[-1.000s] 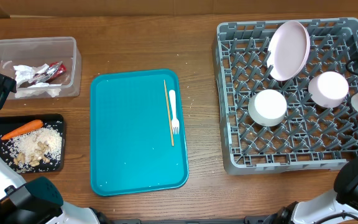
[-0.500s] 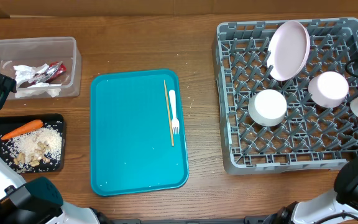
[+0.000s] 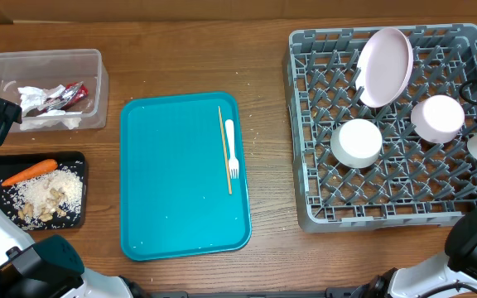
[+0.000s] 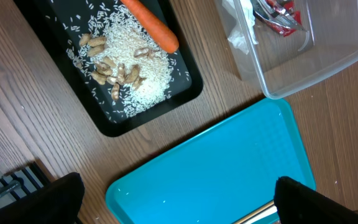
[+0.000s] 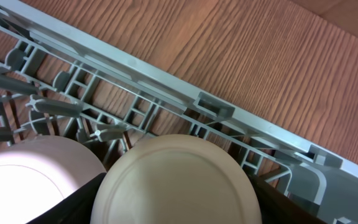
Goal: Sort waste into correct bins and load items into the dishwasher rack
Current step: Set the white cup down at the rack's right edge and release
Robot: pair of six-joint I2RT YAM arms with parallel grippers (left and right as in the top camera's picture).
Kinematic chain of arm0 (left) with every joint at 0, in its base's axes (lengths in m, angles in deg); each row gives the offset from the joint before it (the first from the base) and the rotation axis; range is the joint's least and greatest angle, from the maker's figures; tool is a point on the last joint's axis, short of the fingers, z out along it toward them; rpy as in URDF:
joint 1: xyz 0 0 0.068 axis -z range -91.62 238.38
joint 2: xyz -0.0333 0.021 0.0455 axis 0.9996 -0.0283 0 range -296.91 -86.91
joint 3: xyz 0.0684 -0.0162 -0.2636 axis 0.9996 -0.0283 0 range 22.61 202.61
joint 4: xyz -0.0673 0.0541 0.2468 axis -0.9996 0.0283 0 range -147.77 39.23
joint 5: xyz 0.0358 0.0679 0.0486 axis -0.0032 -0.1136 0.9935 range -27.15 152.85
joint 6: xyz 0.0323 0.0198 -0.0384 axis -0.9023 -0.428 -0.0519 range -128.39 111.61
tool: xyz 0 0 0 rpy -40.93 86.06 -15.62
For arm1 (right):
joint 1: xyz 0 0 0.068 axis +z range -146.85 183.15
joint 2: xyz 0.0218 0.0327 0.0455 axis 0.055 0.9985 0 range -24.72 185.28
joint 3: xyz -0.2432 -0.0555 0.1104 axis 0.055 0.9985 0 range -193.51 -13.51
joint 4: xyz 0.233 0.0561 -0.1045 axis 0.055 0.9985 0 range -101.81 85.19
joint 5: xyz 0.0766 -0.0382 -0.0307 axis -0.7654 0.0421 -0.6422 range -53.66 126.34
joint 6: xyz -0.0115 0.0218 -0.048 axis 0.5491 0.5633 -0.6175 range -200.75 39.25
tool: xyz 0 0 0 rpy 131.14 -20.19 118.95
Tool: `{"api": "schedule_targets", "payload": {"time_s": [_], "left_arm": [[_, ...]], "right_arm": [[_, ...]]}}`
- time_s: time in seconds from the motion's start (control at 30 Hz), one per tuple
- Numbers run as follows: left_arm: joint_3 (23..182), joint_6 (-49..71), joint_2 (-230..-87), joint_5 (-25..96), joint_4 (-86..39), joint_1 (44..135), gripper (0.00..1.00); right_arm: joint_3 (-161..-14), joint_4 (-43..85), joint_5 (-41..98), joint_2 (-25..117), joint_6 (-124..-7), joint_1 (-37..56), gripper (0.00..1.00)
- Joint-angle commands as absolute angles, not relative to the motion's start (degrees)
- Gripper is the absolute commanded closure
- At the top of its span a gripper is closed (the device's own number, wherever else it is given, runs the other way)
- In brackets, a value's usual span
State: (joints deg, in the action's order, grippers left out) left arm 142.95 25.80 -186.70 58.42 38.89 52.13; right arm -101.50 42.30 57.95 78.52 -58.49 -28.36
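Your right gripper (image 5: pixel 180 202) is clamped on the cup (image 5: pixel 176 180), with a dark finger against each side. The cup's round flat face is turned toward the wrist camera. It sits at the right edge of the rack (image 3: pixel 321 207), just inside the rim and just beside a pinkish bowl (image 3: pixel 437 117). You cannot tell whether it rests on the pegs or hangs above them. A white bowl (image 3: pixel 360 142) sits near the rack's middle. The plate (image 3: pixel 385 66) stands tilted on edge at the back.

Your left gripper (image 4: pixel 179 193) is spread wide and holds nothing. It hangs over the table (image 3: pixel 263 50) at the far left.

On the teal tray (image 3: pixel 172 182), the fork (image 3: pixel 231 149) and the stick (image 3: pixel 224 149) lie side by side near its right edge.

The tub (image 3: pixel 98 83) holds napkins (image 3: pixel 44 112) and the wrapper (image 3: pixel 69 95). Nearer you, the black tray (image 3: pixel 77 217) holds the carrot (image 3: pixel 29 171) and the scraps (image 3: pixel 48 199).
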Motion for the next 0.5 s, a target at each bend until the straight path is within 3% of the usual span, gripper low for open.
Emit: {"api": "schedule_targets", "payload": {"time_s": [0.0, 0.47], "left_arm": [[142.75, 26.33, -186.94, 58.84, 38.96, 52.02, 0.00], [142.75, 26.33, -186.94, 58.84, 38.96, 52.02, 0.00]], "right_arm": [[-101.19, 42.52, 59.94, 78.28, -58.17, -28.55, 0.34], [-101.19, 44.72, 61.01, 78.28, -57.95, -29.84, 0.34]]}}
